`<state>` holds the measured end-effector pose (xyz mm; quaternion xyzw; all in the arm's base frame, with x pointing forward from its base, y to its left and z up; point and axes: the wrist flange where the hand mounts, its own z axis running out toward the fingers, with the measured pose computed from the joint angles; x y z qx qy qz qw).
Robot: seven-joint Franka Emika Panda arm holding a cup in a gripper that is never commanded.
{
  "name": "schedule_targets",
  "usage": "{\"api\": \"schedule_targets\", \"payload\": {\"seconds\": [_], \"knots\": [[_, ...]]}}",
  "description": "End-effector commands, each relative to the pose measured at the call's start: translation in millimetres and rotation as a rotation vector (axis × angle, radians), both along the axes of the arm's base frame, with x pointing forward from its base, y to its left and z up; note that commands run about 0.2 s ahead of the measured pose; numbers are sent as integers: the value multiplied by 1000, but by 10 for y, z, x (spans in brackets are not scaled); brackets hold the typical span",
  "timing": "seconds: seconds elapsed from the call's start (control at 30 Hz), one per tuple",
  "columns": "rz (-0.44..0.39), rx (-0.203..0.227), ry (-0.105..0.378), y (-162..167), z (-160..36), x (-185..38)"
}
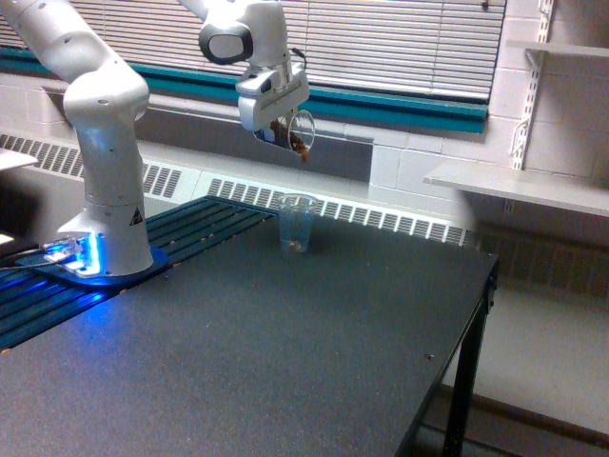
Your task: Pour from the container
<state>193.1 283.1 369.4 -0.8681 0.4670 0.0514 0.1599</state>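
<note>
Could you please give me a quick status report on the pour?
Claw shut on container, tipped above the table. Brown pieces at its lip. Slim clear cup upright below. Nothing between them.

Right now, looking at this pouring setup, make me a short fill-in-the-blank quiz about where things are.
1. The container held in the fingers is tipped with its mouth toward the exterior view's ____.
2. The pieces at its lip are ____ in colour.
3. The clear cup stands ____ on the dark table.
4. The held container hangs ____ the clear cup.

Missing words: right; brown; upright; above
</note>
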Motion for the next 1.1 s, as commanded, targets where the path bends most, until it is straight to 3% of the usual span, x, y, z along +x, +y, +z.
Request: {"api": "schedule_targets", "payload": {"seconds": [0.03,1.1], "knots": [[-1,15,16,2,-57,-24],[12,56,99,-35,-273,-17]]}}
